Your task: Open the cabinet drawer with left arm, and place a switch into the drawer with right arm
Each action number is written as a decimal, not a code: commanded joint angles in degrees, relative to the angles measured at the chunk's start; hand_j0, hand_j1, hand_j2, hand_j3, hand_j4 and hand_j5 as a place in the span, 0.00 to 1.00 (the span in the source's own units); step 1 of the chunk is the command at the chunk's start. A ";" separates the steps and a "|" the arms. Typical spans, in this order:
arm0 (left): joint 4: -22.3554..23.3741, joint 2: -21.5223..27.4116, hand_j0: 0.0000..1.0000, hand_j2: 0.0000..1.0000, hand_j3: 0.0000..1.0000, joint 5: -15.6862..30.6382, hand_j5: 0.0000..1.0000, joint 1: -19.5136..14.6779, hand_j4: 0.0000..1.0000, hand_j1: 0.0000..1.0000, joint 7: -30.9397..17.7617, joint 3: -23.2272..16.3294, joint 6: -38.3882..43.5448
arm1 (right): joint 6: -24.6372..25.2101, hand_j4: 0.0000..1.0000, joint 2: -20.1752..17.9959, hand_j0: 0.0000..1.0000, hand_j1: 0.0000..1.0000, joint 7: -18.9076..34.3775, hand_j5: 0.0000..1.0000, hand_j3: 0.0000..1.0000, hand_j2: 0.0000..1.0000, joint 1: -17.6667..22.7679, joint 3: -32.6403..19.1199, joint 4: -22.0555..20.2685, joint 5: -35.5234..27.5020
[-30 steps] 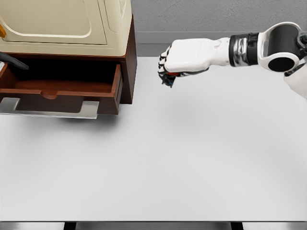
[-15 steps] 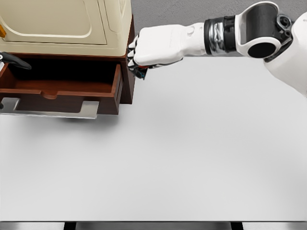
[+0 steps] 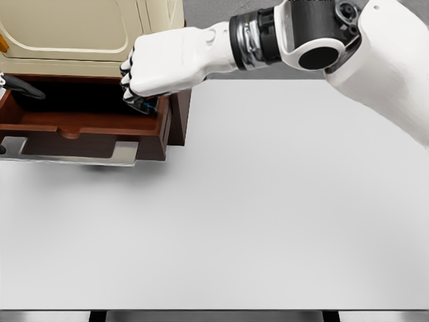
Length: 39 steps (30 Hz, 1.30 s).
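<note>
The brown cabinet drawer (image 3: 80,127) stands pulled out at the left, with a grey metal handle (image 3: 74,153) along its front. My right hand (image 3: 151,70) hovers over the drawer's right end, its fingers curled shut on a small dark switch (image 3: 143,105) that peeks out below them, above the drawer's inside. Only a dark fingertip of my left hand (image 3: 20,87) shows at the left edge, near the drawer's back left; its grip is hidden.
The cream cabinet (image 3: 94,33) sits above the drawer on a dark brown frame (image 3: 179,114). A white table (image 3: 255,215) spreads out in front and to the right. My right forearm (image 3: 281,33) crosses the top of the view.
My right hand has carried the switch leftward, from the open table past the cabinet's corner to above the drawer's right end. The drawer and the left fingertip stayed put.
</note>
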 commanded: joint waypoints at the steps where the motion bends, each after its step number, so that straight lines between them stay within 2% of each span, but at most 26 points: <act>1: 0.00 -0.02 0.84 0.84 0.84 0.44 0.84 0.00 0.84 0.84 0.01 -0.01 0.05 | 0.15 0.39 2.58 0.39 0.39 -0.05 0.39 0.39 0.39 -0.09 1.03 2.42 -0.13; 8: 0.00 -0.02 0.84 0.84 0.84 0.44 0.84 0.00 0.84 0.84 0.01 -0.19 -0.04 | 0.15 0.39 6.18 0.39 0.39 -0.05 0.39 0.39 0.39 -1.84 1.56 11.56 0.05; 16: 0.00 -0.11 0.85 0.85 0.85 0.44 0.85 0.08 0.85 0.85 0.01 -0.19 -0.13 | 0.15 0.39 11.02 0.39 0.39 -0.05 0.39 0.39 0.39 -2.72 2.61 15.08 0.93; 18: 0.00 -0.02 0.86 0.86 0.86 0.44 0.86 0.08 0.86 0.86 0.01 -0.19 -0.13 | 0.15 0.40 14.53 0.40 0.40 -0.05 0.40 0.40 0.40 -3.16 2.70 18.51 1.10; 21: 0.00 -0.11 0.86 0.86 0.86 0.36 0.86 0.08 0.86 0.86 0.01 -0.19 -0.13 | 0.15 0.40 14.88 0.40 0.40 -0.05 0.40 0.40 0.40 -4.31 2.70 18.95 1.37; 32: 0.00 -0.11 0.88 0.88 0.88 0.36 0.88 0.08 0.88 0.88 0.01 -0.28 -0.22 | 0.15 0.42 16.91 0.42 0.42 -0.05 0.42 0.42 0.42 -4.48 2.70 21.94 2.60; 34: 0.00 -0.11 0.88 0.88 0.88 0.36 0.88 0.08 0.88 0.88 0.01 -0.19 -0.22 | 0.15 0.49 16.91 0.49 0.49 -0.05 0.49 0.49 0.49 -4.48 2.70 22.20 2.77; 35: 0.00 -0.11 0.88 0.88 0.88 0.36 0.88 0.08 0.88 0.88 0.01 -0.28 -0.31 | 0.15 0.59 16.99 0.59 0.59 -0.05 0.59 0.59 0.59 -4.48 2.70 22.29 4.18; 36: 0.00 -0.11 0.88 0.88 0.88 0.36 0.88 0.08 0.88 0.88 0.01 -0.28 -0.31 | 0.15 0.83 17.17 0.83 0.83 -0.05 0.83 0.83 0.83 -4.48 2.70 22.29 5.41; 37: 0.00 -0.11 0.88 0.88 0.88 0.36 0.88 0.08 0.88 0.88 0.01 -0.19 -0.31 | 0.15 0.93 17.52 0.93 0.93 -0.05 0.93 0.93 0.93 -4.48 2.70 22.29 6.46; 38: 0.00 -0.11 0.89 0.89 0.89 0.36 0.89 0.08 0.89 0.89 0.01 -0.19 -0.31 | 0.15 1.00 17.52 1.00 1.00 -0.05 1.00 1.00 1.00 -4.48 2.61 22.29 7.34; 39: 0.00 -0.11 0.89 0.89 0.89 0.36 0.89 0.17 0.89 0.89 0.01 -0.28 -0.31 | 0.15 1.00 17.52 1.00 1.00 -0.05 1.00 1.00 1.00 -4.48 2.61 22.29 7.52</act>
